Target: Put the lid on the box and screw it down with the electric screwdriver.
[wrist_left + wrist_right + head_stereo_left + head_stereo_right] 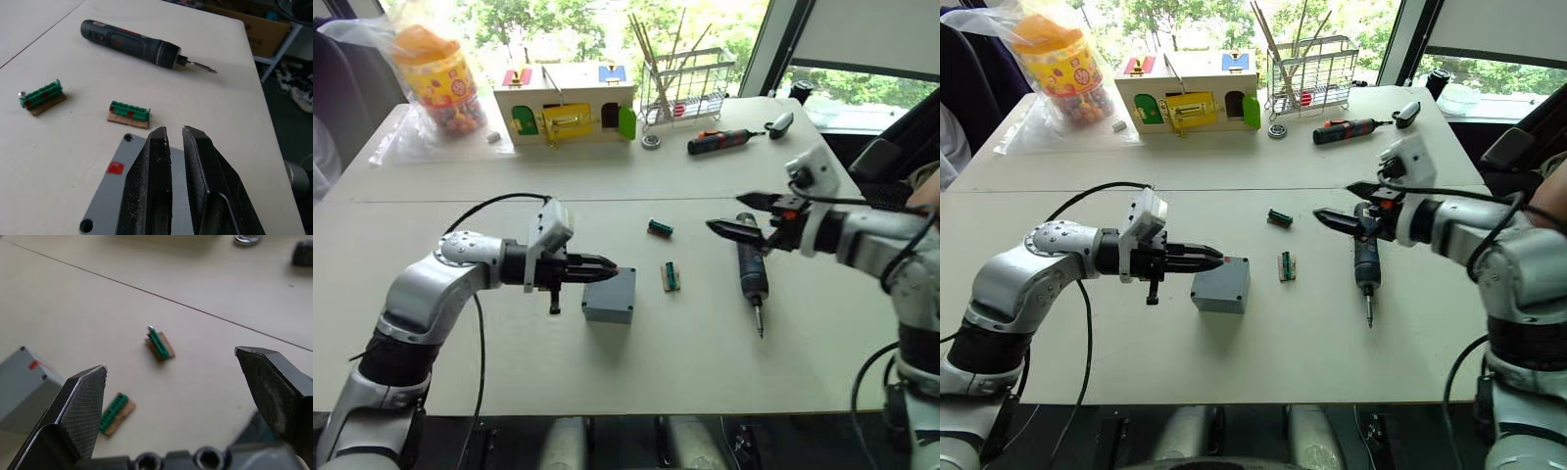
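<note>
Left gripper point(607, 265) — fingers nearly closed with a narrow gap, holding nothing, tips over the far edge of the lid point(110, 196), which sits on the box point(610, 296); a red mark shows on the lid's grey face. Right gripper point(741, 215) — fingers spread wide and empty, poised just above the handle end of the electric screwdriver point(752, 272), which lies flat on the table point(460, 186) with its bit pointing toward the robot. Between the two grippers lie two small green connector blocks point(672, 276) on brown bases. Beyond them, at the table's far side: a black-and-orange screwdriver point(722, 141), a wire rack point(690, 88), a wooden toy house point(565, 103) and a bagged candy jar point(438, 78). Windows with foliage stand behind.
</note>
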You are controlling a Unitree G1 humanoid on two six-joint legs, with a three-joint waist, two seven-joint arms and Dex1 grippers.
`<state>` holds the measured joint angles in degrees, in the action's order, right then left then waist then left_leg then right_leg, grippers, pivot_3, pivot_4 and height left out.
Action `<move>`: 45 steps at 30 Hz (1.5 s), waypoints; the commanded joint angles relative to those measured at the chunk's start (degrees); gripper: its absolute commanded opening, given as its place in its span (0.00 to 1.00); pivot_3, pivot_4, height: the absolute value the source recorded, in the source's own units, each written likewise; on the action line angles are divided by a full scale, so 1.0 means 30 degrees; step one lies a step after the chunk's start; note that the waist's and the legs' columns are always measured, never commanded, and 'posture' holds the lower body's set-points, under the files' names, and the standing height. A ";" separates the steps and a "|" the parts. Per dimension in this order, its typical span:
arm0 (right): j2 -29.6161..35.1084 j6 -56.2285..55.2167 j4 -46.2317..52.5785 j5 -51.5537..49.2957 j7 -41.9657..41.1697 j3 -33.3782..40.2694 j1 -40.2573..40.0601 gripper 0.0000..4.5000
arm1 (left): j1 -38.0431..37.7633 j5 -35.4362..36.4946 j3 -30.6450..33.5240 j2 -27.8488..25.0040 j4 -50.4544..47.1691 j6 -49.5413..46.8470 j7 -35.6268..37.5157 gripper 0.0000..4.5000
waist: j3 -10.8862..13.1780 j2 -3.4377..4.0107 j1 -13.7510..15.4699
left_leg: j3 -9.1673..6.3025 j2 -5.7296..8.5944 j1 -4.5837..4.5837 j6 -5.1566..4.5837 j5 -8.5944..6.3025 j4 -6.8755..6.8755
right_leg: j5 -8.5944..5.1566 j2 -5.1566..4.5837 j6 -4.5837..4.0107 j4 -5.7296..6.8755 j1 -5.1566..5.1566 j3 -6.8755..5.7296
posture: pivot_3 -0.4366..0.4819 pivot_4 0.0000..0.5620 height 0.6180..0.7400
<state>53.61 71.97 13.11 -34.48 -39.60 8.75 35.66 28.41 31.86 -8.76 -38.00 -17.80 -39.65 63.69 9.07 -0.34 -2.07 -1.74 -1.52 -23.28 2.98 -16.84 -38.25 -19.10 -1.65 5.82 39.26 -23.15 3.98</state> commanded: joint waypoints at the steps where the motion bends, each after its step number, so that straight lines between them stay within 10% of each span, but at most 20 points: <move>1: 0.1904 0.3472 -0.2599 0.0141 -0.0639 -0.1667 0.1469 0.99 | 0.0721 -0.0728 -0.0846 0.0173 -0.0916 0.1393 0.0419 0.10 | 0.0001 -0.0002 -0.0013 | 0.0001 0.0000 -0.0004 0.0000 0.0000 0.0000 | 0.0000 0.0004 0.0000 -0.0006 0.0001 0.0001 | 0.48 0.27 0.97; 25: -0.0504 0.4379 -1.0643 0.2264 -0.4087 -1.3991 0.6834 0.99 | -0.0818 -0.0734 -0.0445 0.0997 -0.2445 0.1253 -0.2106 0.10 | -0.0049 -0.0084 -0.0147 | 0.0008 -0.0016 0.0007 -0.0022 -0.0012 -0.0024 | 0.0001 0.0014 0.0001 -0.0004 0.0001 0.0021 | 0.48 0.27 0.97; 31: -0.0777 0.1954 -1.1195 0.4757 -0.5511 -1.6467 0.6875 0.58 | -0.1221 -0.1021 -0.0536 0.1336 -0.2310 0.1347 -0.2939 0.10 | -0.0124 -0.0211 -0.0115 | -0.0005 -0.0028 0.0292 -0.0072 -0.0041 0.0007 | -0.0001 0.0015 -0.0001 -0.0078 0.0312 -0.0001 | 0.48 0.27 0.97; 34: -0.0639 0.0841 -1.1527 0.5837 -0.6403 -1.6931 0.6799 0.37 | -0.1390 -0.0926 -0.0313 0.1286 -0.2207 0.1368 -0.3072 0.10 | -0.0179 -0.0300 -0.0134 | -0.0011 -0.0032 0.0298 -0.0076 -0.0044 0.0007 | -0.0001 0.0026 -0.0001 -0.0078 0.0314 -0.0003 | 0.48 0.27 0.97; 45: -0.1614 0.0954 -1.5524 0.6117 -0.6169 -1.0943 1.0263 0.37 | -0.0959 -0.0532 0.1187 0.0198 0.0618 0.1738 -0.1936 0.10 | -0.0089 -0.0155 -0.0137 | 0.0026 -0.0054 0.0280 -0.0071 -0.0041 -0.0001 | 0.0009 -0.0001 -0.0009 -0.0060 0.0265 0.0014 | 0.48 0.27 0.97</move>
<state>47.89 74.39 -33.73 -15.37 -59.03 -30.65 62.16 24.54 29.99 -7.07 -36.53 -15.99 -35.50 56.65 8.80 -0.81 -2.49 -1.64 -1.67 -22.59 2.77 -16.96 -38.24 -19.08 -1.67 5.79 39.09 -22.53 4.04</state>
